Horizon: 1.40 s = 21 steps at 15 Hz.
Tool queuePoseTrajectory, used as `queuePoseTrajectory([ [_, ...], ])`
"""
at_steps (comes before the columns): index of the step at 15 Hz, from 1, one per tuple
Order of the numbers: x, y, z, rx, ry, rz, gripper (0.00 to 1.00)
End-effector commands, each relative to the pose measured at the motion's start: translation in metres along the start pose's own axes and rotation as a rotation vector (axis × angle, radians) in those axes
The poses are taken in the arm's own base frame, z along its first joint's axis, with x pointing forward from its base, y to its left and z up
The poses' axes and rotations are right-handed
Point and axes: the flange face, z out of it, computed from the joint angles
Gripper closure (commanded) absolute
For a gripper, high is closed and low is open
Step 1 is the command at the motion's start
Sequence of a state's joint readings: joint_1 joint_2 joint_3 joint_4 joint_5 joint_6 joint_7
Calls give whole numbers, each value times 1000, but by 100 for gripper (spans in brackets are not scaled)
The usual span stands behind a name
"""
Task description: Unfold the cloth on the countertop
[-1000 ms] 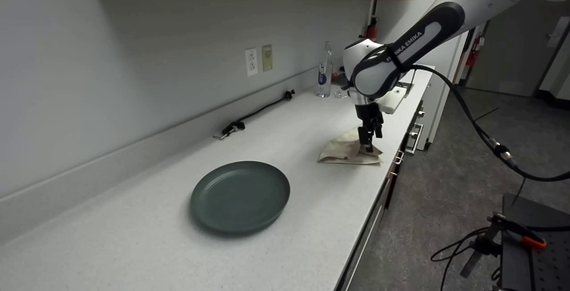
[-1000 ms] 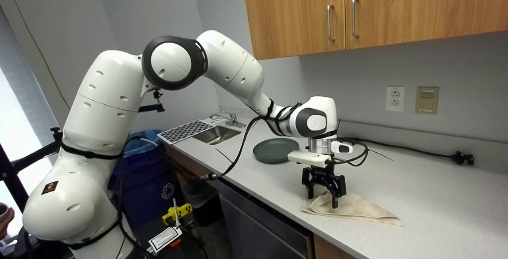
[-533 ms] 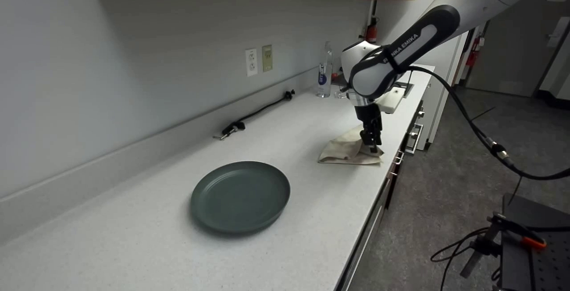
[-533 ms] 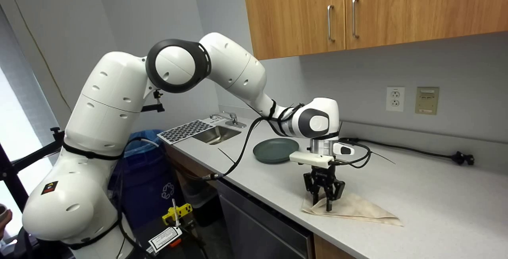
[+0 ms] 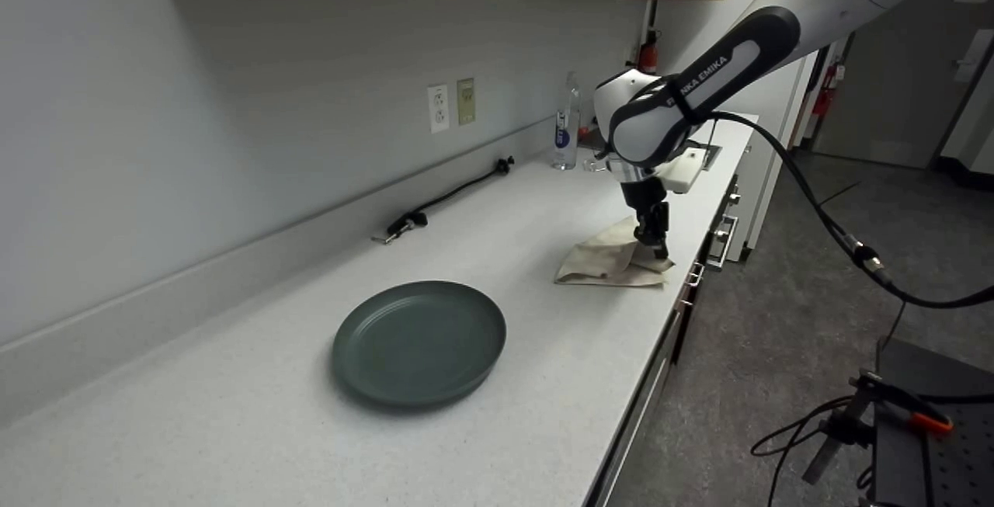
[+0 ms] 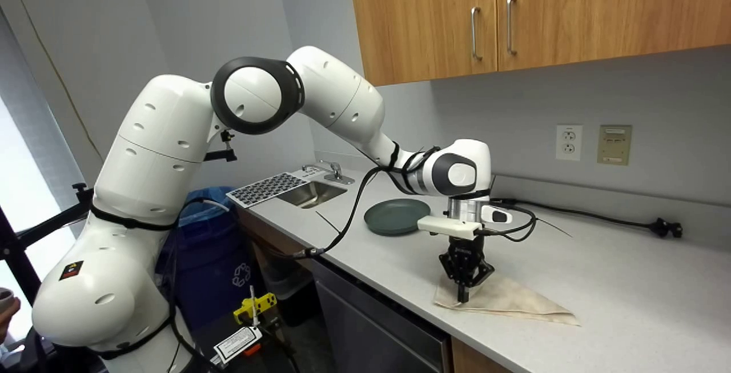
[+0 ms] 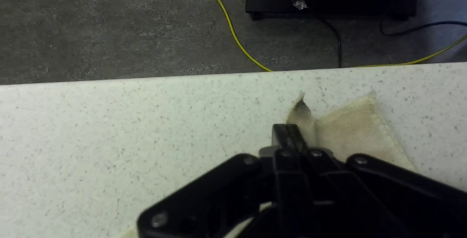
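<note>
The beige cloth point(image 5: 598, 260) lies folded on the white countertop point(image 5: 256, 421), close to its front edge. In an exterior view the cloth point(image 6: 522, 300) tapers to a point away from the arm. My gripper point(image 6: 463, 297) points down at the end nearer the counter's edge, its fingers brought together. In the wrist view the tips of the gripper point(image 7: 288, 125) meet at a raised fold of the cloth point(image 7: 359, 130), which puckers up just beyond them. The fold looks pinched there, though the fingers hide the exact contact. More of the cloth is covered by the gripper body.
A dark green plate point(image 5: 419, 344) rests on the counter. A black cable point(image 5: 458, 192) runs along the wall, with a clear bottle point(image 5: 567, 126) farther back. The sink point(image 6: 311, 194) is at the counter's far end. Beyond the counter's front edge is the floor point(image 7: 127, 30).
The fingers have come together from wide apart, down at the cloth. The arm has shifted slightly, and the cloth's corner by the fingertips is drawn a little toward the counter's edge.
</note>
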State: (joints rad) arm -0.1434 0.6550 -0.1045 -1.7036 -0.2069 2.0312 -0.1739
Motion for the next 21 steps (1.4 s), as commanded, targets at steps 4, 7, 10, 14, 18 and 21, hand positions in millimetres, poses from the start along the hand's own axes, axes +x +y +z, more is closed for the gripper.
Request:
queuePoseTrajectory([
  [4, 7, 11, -29, -212, -17, 94, 100],
  [7, 16, 6, -54, -369, 15, 137, 100],
  [10, 32, -3, -72, -521, 55, 172, 100],
  [14, 56, -9, -82, -711, 113, 206, 100],
  [18, 76, -7, -81, -877, 196, 255, 100],
  [21, 87, -4, -78, -955, 269, 317, 100],
])
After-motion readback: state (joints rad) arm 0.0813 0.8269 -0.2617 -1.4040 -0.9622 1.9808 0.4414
